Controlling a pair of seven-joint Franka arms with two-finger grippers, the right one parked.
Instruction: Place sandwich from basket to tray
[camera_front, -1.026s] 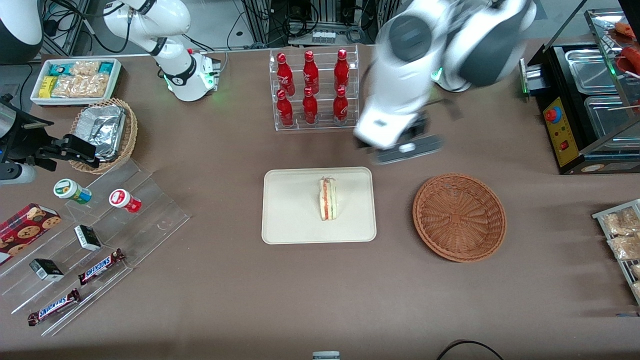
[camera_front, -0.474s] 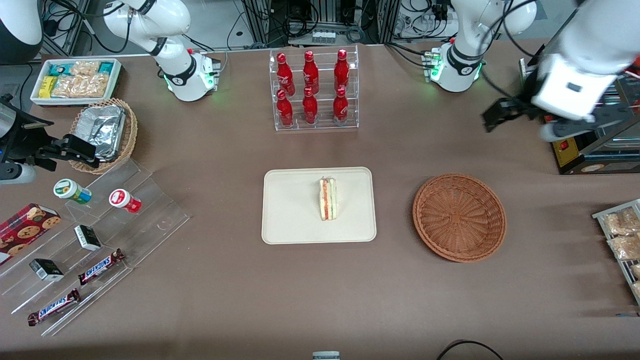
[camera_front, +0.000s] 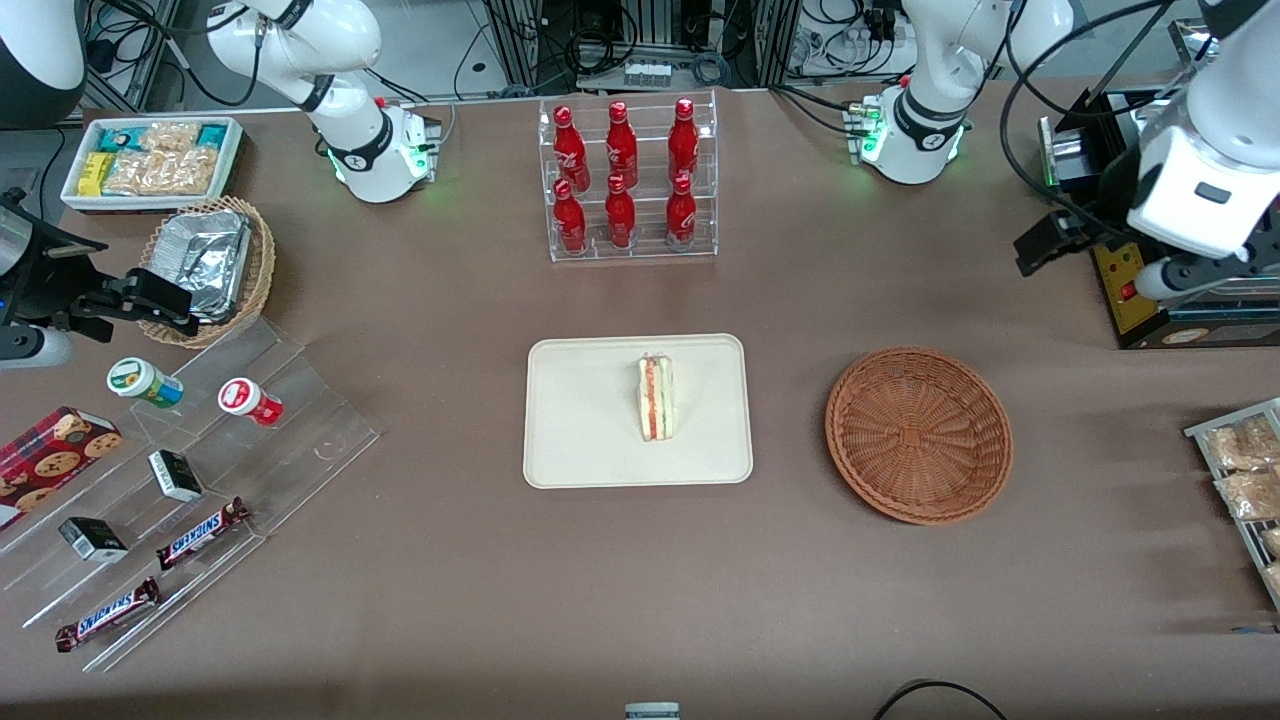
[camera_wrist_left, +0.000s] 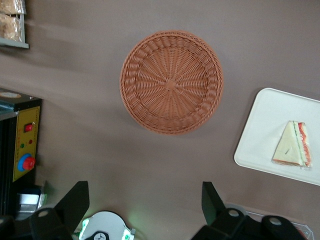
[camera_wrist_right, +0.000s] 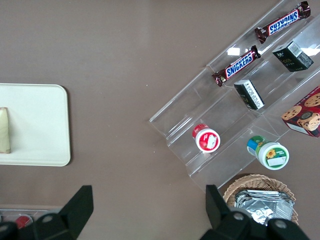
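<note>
The sandwich (camera_front: 656, 398) lies on the cream tray (camera_front: 590, 420), a pale wedge with its red and green filling edge up; the left wrist view also shows the sandwich (camera_wrist_left: 291, 146) on the tray (camera_wrist_left: 265, 130). The reddish-brown basket (camera_front: 918, 435) sits beside the tray toward the working arm's end and holds nothing, as the basket (camera_wrist_left: 171, 82) also shows from above. My gripper (camera_wrist_left: 145, 192) hangs high above the table, open and holding nothing. In the front view the gripper (camera_front: 1100, 262) is next to the black machine, farther from the camera than the basket.
A rack of red bottles (camera_front: 628, 180) stands farther from the camera than the tray. A black machine with a yellow panel (camera_front: 1125, 275) and a rack of snack packets (camera_front: 1240, 470) occupy the working arm's end. A stepped acrylic shelf (camera_front: 180, 470), a foil-filled tan basket (camera_front: 212, 262) and a white bin (camera_front: 150, 160) fill the parked arm's end.
My arm has swung away from above the tray's edge to the working arm's end of the table, beside the black machine. The sandwich stays still on the tray.
</note>
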